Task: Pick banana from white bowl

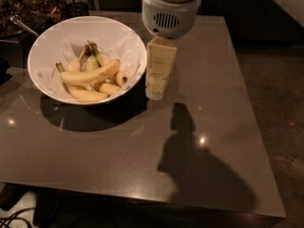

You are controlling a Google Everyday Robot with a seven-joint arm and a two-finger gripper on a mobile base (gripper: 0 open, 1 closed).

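Observation:
A large glossy white bowl lined with crumpled white paper stands on the left of the dark table. Several yellow bananas lie in it, stems pointing up and back. My gripper hangs from the white wrist above the table, just right of the bowl's rim and apart from the bananas. Its cream-coloured fingers point down and nothing shows between them.
The gripper's shadow falls on the table's right front part. Dark clutter and a metal utensil sit beyond the bowl at the back left. The floor lies beyond the table's right edge.

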